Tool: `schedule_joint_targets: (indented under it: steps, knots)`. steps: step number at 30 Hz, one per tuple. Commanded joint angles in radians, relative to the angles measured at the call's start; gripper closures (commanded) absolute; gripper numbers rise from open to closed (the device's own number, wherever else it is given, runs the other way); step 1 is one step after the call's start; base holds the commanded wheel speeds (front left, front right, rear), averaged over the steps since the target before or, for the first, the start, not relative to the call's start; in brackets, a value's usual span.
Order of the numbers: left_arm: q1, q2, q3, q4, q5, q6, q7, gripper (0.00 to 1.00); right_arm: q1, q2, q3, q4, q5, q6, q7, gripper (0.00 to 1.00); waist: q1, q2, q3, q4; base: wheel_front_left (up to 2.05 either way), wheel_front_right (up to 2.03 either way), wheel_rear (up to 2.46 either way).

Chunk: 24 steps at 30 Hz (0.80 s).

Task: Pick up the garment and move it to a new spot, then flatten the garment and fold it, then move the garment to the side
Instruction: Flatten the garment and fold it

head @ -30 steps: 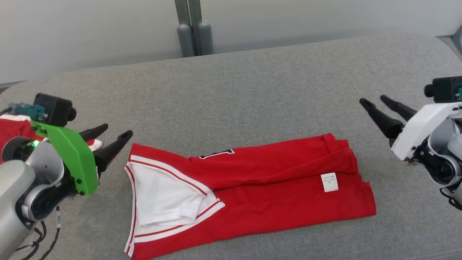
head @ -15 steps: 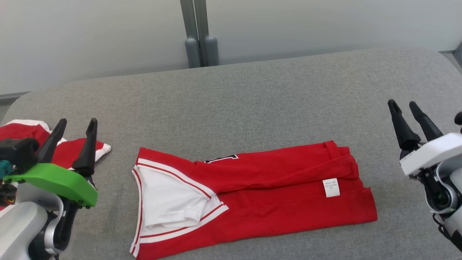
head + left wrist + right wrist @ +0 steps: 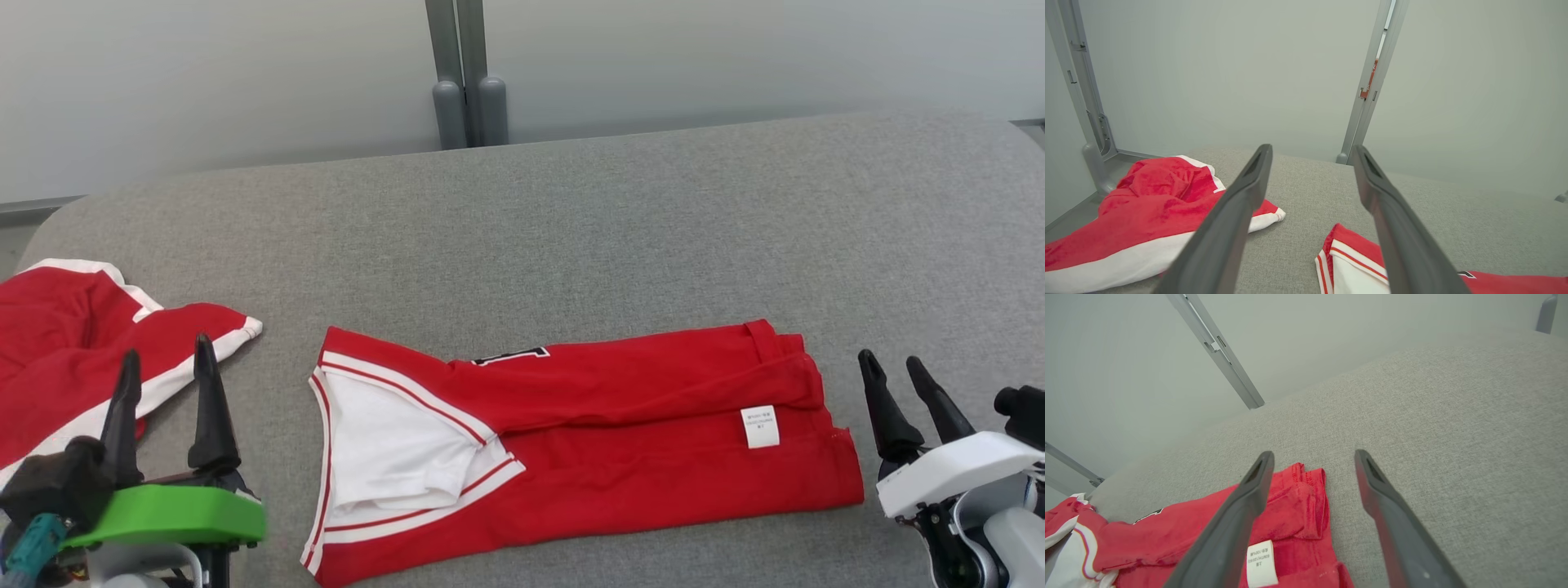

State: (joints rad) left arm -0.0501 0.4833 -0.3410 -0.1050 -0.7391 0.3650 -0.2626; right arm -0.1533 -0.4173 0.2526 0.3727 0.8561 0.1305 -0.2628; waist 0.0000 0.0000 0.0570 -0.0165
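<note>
The garment (image 3: 620, 433), a red jersey with white trim and a white inner panel, lies folded into a long strip across the middle of the grey padded surface (image 3: 571, 237). A small white label (image 3: 759, 426) shows near its right end. My left gripper (image 3: 166, 347) stands open at the lower left, apart from the garment's left end, nothing between its fingers. My right gripper (image 3: 889, 359) is open just right of the garment's right edge, not touching it. In the left wrist view the gripper (image 3: 1312, 148) frames the garment's trimmed corner (image 3: 1355, 265). The right wrist view shows that gripper (image 3: 1314, 453) above the garment's end (image 3: 1294, 510).
A second red garment with white trim (image 3: 57, 343) lies crumpled at the far left, just beyond my left fingers, also in the left wrist view (image 3: 1147, 208). A grey post (image 3: 465, 73) rises behind the surface against a pale wall. The far half of the surface is bare.
Both arms have drawn back toward the near edge, and the left gripper has turned from pointing right to pointing away. The head view has shifted. The garment lies as before.
</note>
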Motion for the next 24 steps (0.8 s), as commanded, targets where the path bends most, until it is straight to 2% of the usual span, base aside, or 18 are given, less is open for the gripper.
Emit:
schedule_joint_targets:
  steps: [1,5,11,16,24]
  knots:
    - [0.030,-0.029,0.022,0.002,0.022,-0.021,-0.002,0.00,0.012,0.005,-0.001,0.002,-0.012,0.000,-0.002,0.00,0.0000,0.0000,0.005,0.001,0.00,0.00,0.00]
    - [0.057,-0.090,0.068,0.021,0.080,-0.078,-0.003,0.00,0.019,0.011,0.004,0.007,-0.015,0.000,0.002,0.00,0.0000,0.0000,0.010,0.000,0.00,0.00,0.00]
    - [0.052,-0.139,0.108,0.050,0.132,-0.142,-0.003,0.00,-0.004,0.011,0.021,0.040,-0.012,0.000,0.049,0.00,0.0000,0.0000,0.011,-0.002,0.00,0.00,0.00]
    - [0.041,-0.167,0.114,0.082,0.160,-0.181,-0.003,0.00,-0.039,0.034,0.041,0.098,0.012,0.000,0.102,0.00,0.0000,0.0000,0.014,-0.004,0.00,0.00,0.00]
    - [0.018,-0.191,0.121,0.120,0.179,-0.214,-0.003,0.00,-0.061,0.063,0.072,0.198,0.073,0.000,0.103,0.00,0.0000,0.0000,0.031,0.017,0.00,0.00,0.00]
